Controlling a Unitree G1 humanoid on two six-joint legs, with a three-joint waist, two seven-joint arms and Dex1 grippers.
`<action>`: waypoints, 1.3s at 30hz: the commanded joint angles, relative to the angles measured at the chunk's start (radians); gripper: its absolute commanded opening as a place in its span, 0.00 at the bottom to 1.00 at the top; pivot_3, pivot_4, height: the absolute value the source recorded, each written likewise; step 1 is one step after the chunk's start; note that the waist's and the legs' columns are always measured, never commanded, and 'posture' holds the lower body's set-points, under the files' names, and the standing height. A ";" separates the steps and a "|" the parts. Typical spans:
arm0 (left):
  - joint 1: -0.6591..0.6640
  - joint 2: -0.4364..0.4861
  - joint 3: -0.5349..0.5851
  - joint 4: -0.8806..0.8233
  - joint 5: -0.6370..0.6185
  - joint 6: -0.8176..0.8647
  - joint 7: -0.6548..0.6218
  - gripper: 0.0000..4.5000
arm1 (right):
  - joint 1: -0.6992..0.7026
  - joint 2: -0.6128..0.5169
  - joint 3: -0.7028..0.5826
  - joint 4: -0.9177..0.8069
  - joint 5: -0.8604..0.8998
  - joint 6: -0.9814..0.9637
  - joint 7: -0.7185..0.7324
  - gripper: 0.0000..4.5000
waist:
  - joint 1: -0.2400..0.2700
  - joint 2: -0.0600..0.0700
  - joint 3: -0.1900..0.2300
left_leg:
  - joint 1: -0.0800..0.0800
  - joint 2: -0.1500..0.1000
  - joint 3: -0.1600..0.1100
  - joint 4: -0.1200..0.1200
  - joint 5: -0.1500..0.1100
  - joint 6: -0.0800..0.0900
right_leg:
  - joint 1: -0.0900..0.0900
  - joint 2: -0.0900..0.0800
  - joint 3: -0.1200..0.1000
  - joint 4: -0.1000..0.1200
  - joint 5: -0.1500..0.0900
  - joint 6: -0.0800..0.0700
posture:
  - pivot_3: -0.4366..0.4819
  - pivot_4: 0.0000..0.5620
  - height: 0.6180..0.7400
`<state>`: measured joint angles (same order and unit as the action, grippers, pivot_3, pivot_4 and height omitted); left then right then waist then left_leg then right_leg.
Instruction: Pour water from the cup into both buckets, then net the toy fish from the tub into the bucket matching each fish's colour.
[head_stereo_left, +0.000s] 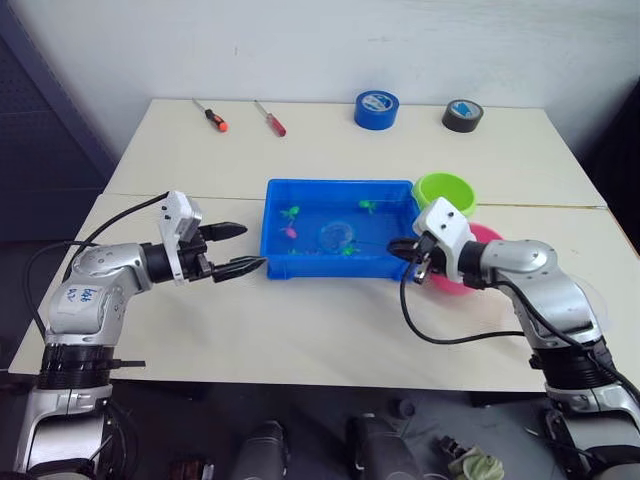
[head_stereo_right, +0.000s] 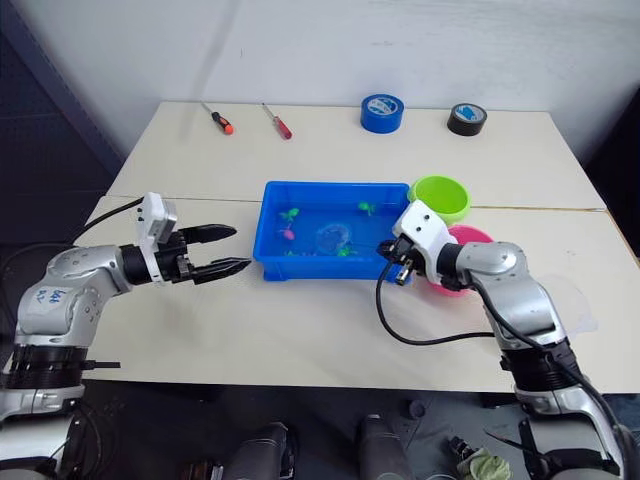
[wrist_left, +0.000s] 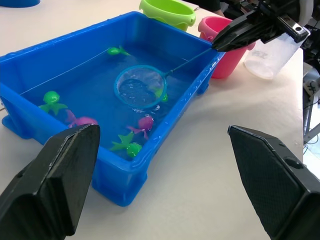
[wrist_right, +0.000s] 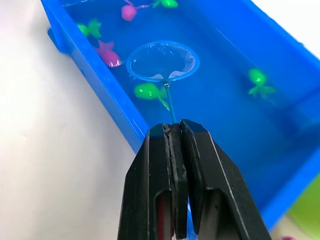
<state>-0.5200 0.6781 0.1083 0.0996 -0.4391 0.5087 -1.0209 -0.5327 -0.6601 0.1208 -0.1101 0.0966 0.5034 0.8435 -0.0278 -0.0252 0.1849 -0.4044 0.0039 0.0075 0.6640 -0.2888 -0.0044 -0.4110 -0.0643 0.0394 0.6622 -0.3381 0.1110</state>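
your right gripper is clamped shut on the thin handle of the net, at the tub's end nearest the buckets. the net's long axis runs from that gripper out over the tub rim toward the tub's middle, hoop end pointing away from the gripper, and the hoop lies low at the water near the tub's centre. a green fish sits just beside the hoop's rim on the gripper side; whether it is touching, you cannot tell. other green and pink fish are scattered through the tub. the green bucket stands at the tub's far corner, the pink bucket just beside it behind your right gripper, and the clear cup next to the pink one. your left gripper hovers with fingers spread wide and empty, at the tub's opposite end, near the wall but apart from it, above the counter.
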 joint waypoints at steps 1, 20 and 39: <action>-0.029 0.000 -0.007 0.014 0.006 -0.034 -0.017 0.99 | -0.010 -0.043 0.037 0.006 -0.087 -0.154 -0.005 0.00 | -0.001 0.000 0.000 | 0.000 0.000 0.000 0.000 0.000 0.000 | 0.000 0.000 0.000 0.000 0.000 0.000 | 0.48 0.27 1.00; 0.056 0.048 0.036 -0.084 -0.024 0.009 -0.006 0.99 | -0.091 0.056 0.060 0.112 -0.042 -0.180 0.059 0.00 | 0.000 0.000 0.000 | 0.000 0.001 -0.001 0.000 0.000 0.000 | 0.000 0.000 0.000 0.000 0.000 0.000 | 0.48 0.27 1.00; -0.257 -0.162 -0.135 0.108 -0.041 -0.003 -0.151 0.99 | 0.199 -0.001 -0.444 -0.423 0.316 0.397 -0.104 0.00 | 0.021 0.000 0.000 | -0.002 0.000 -0.003 0.000 0.000 0.000 | 0.000 0.000 -0.002 -0.001 0.000 0.000 | 0.48 0.27 1.00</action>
<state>-0.7464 0.5243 -0.0135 0.2079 -0.4658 0.5216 -1.1409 -0.3404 -0.6441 -0.2471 -0.4368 0.3756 0.8771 0.7600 -0.0070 -0.0250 0.1850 -0.4065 0.0034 0.0045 0.6637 -0.2889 -0.0042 -0.4105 -0.0642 0.0369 0.6615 -0.3381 0.1111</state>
